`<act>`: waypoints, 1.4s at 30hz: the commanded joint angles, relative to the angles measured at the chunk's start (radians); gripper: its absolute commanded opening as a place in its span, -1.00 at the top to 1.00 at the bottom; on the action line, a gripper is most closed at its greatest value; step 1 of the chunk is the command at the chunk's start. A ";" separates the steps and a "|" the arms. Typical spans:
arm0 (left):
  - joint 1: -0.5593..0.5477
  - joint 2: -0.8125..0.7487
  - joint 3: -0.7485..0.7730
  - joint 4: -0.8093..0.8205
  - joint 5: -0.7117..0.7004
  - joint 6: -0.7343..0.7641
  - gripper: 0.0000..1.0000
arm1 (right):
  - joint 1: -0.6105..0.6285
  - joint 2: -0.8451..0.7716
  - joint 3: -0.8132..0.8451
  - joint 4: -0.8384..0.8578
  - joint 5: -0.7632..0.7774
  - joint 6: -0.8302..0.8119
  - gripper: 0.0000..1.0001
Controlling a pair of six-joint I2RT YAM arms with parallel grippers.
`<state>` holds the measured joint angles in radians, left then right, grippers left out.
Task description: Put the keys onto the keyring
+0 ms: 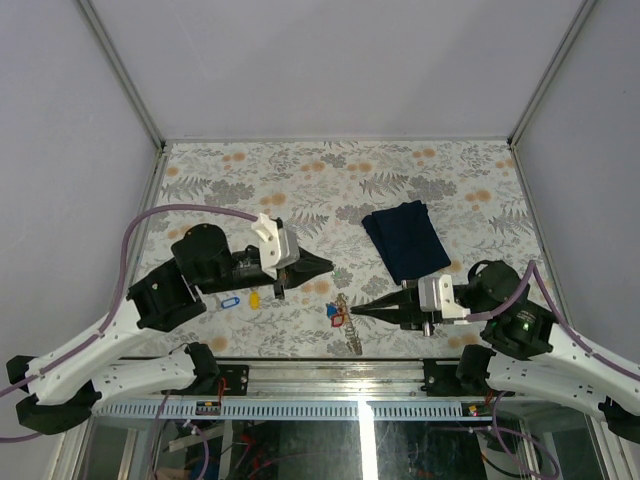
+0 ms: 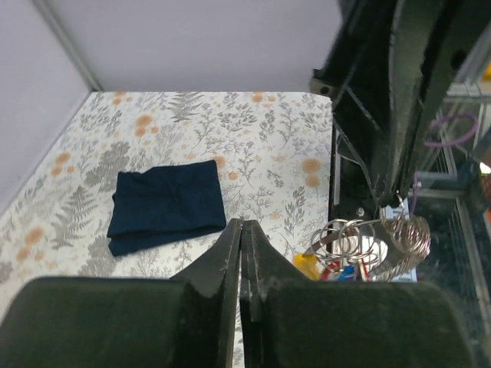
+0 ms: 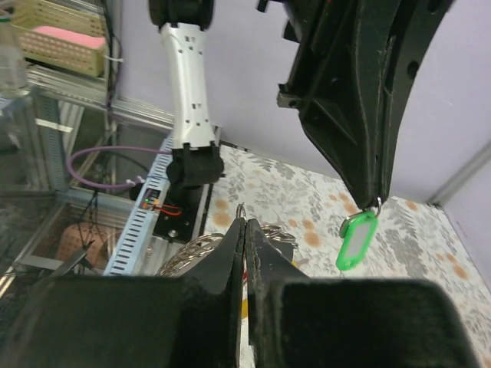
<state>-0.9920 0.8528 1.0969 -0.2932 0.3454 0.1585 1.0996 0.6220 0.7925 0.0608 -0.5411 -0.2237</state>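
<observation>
Tightly, left gripper (image 3: 375, 193) on key (image 3: 357, 241)

Shiny metal, glossy plastic, soft cloth.
Polished, gleaming metal keyring (image 2: 360, 244); smooth glossy plastic key tag (image 3: 357, 240); matt woven cloth (image 2: 165, 205); matt printed desk (image 1: 330, 170).

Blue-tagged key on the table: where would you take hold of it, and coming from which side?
Probably the blue-tagged key by its plastic tag, from straight above. It lies flat on the table, long axis left-right in the top view, so jaws across the narrow width should fit; the yellow-tagged key sits close on its right.
</observation>
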 commanded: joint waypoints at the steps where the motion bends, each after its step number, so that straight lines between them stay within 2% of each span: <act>1: 0.003 0.009 0.054 -0.050 0.185 0.238 1.00 | 0.006 -0.004 0.057 0.104 -0.104 0.043 1.00; 4: 0.002 -0.007 0.058 -0.033 0.262 0.341 1.00 | 0.005 -0.010 0.054 0.120 -0.107 0.050 1.00; 7: 0.002 -0.027 0.049 0.024 0.320 0.383 1.00 | 0.005 -0.014 0.044 0.163 -0.118 0.073 1.00; 18: 0.001 -0.040 0.041 0.197 0.558 0.310 1.00 | 0.005 0.015 0.010 0.395 -0.181 0.222 1.00; 30: 0.001 -0.033 0.053 0.231 0.589 0.286 1.00 | 0.005 0.081 0.012 0.496 -0.109 0.404 1.00; 42: 0.000 -0.023 0.055 0.241 0.611 0.285 1.00 | 0.006 0.085 0.015 0.491 -0.025 0.441 1.00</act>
<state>-0.9924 0.8272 1.1179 -0.1169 0.9287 0.4564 1.0996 0.7162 0.7906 0.4599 -0.6182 0.1856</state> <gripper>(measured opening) 0.009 0.009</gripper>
